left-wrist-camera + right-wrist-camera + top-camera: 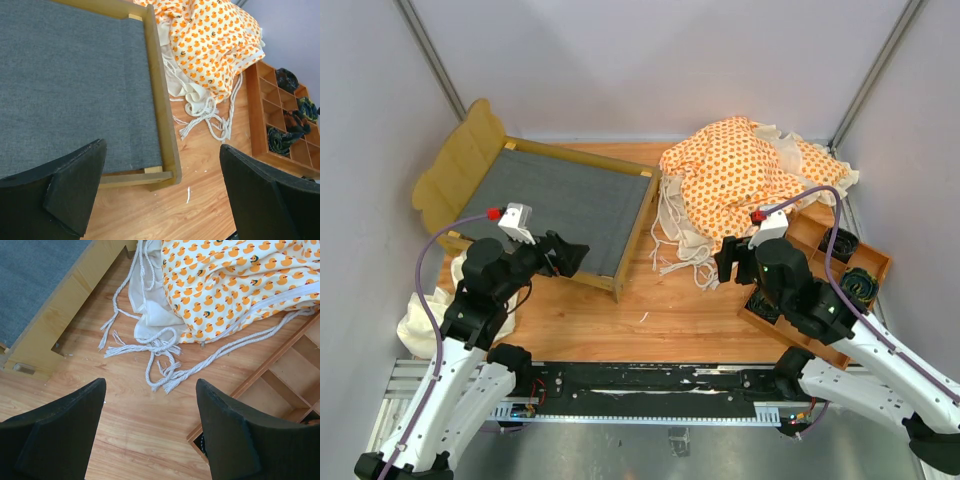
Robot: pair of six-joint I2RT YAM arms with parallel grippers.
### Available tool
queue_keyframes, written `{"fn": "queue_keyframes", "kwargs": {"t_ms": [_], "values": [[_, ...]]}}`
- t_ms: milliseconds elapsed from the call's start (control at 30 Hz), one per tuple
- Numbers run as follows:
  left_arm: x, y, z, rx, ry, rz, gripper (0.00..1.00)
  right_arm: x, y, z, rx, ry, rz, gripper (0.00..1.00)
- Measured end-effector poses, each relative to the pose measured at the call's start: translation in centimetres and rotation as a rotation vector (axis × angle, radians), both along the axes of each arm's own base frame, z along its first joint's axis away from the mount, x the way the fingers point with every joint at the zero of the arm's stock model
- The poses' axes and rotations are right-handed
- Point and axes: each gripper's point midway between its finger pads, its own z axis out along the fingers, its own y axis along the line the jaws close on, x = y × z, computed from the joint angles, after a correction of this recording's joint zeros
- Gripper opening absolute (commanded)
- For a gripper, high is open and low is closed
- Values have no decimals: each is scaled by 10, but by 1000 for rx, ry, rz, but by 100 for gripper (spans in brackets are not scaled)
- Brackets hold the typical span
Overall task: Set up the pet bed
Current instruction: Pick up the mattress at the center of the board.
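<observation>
The pet bed's light-wood frame (638,232) with its scalloped headboard (455,170) and bare grey fabric base (560,205) stands at the left. The orange-patterned cushion (740,170) lies crumpled on the table to its right, its tie strings (682,255) trailing toward me. My left gripper (570,258) hovers open over the frame's near right corner (167,165), holding nothing. My right gripper (728,262) is open above bare table, just short of the tie strings (162,347) and the cushion's edge (235,285). Nothing sits between the fingers of the left gripper (162,147) or the right gripper (151,385).
A wooden compartment tray (798,228) with dark items sits at the right, under my right arm and touching the cushion. A plain cream cloth (420,320) lies bunched at the near left by my left arm. Grey walls enclose the table.
</observation>
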Motion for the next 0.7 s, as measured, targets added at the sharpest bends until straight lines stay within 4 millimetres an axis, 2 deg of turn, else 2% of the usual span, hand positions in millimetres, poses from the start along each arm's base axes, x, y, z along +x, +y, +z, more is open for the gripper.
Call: {"fn": "queue_keyframes", "kwargs": {"t_ms": [300, 467, 600, 700], "values": [[-1, 2, -1, -4, -7, 12, 99, 1, -2, 1, -3, -4, -11, 75], [1, 5, -2, -17, 7, 40, 99, 12, -4, -1, -64, -22, -39, 74], [6, 7, -7, -25, 38, 73, 99, 34, -2, 6, -184, -55, -74, 75], [6, 9, -14, -14, 69, 81, 99, 64, 7, 19, -296, -84, -105, 73]]}}
